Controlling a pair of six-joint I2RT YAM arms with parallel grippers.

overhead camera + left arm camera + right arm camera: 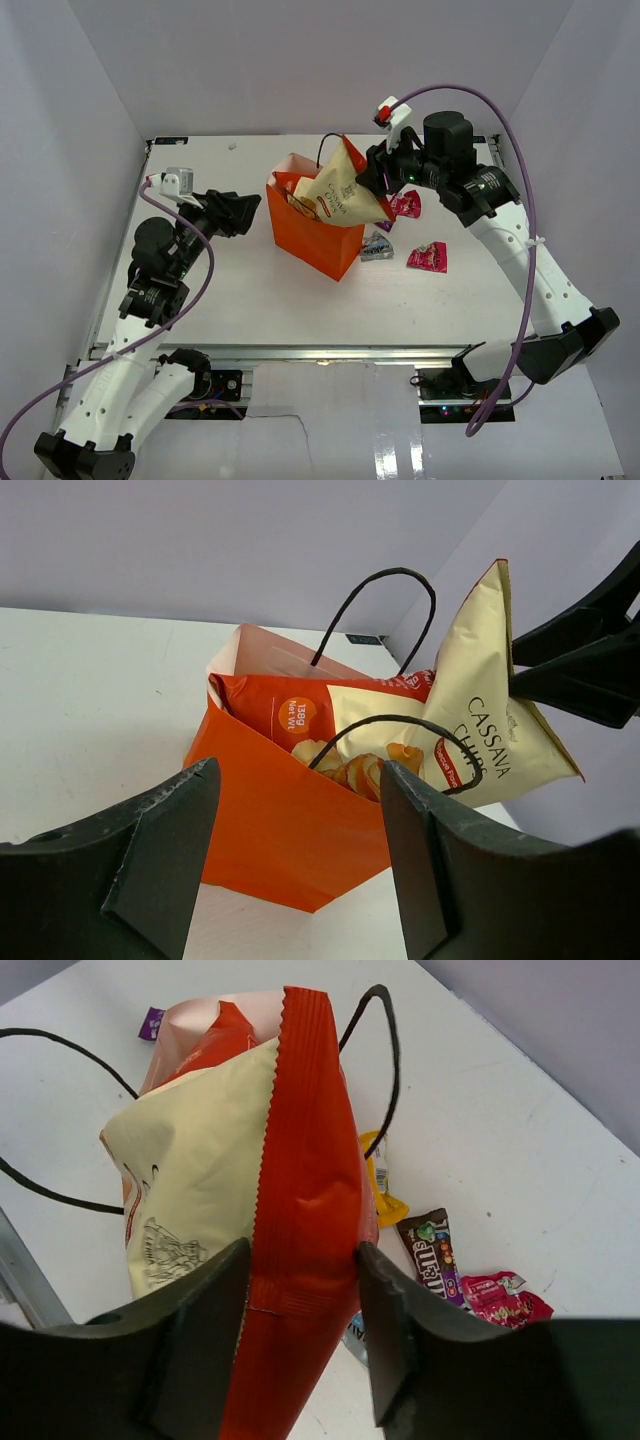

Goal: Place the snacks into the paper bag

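Observation:
The orange paper bag (318,243) stands upright mid-table with its black cord handles up. The cream-and-red chip bag (342,190) sits partly inside it, tilted, its top end sticking out to the right. My right gripper (300,1260) is closing on that end, one finger on each side of the red seam edge (310,1160). In the left wrist view the chip bag (480,730) shows above the paper bag (280,820). My left gripper (300,790) hangs open just left of the paper bag, holding nothing. Small candy packets lie on the table to the bag's right.
Right of the paper bag lie a pink packet (405,205), a silver-blue packet (377,246) and a magenta packet (427,257). The right wrist view shows a brown M&M's packet (430,1255), a yellow packet (385,1195) and a small purple item (152,1022). White walls enclose the table.

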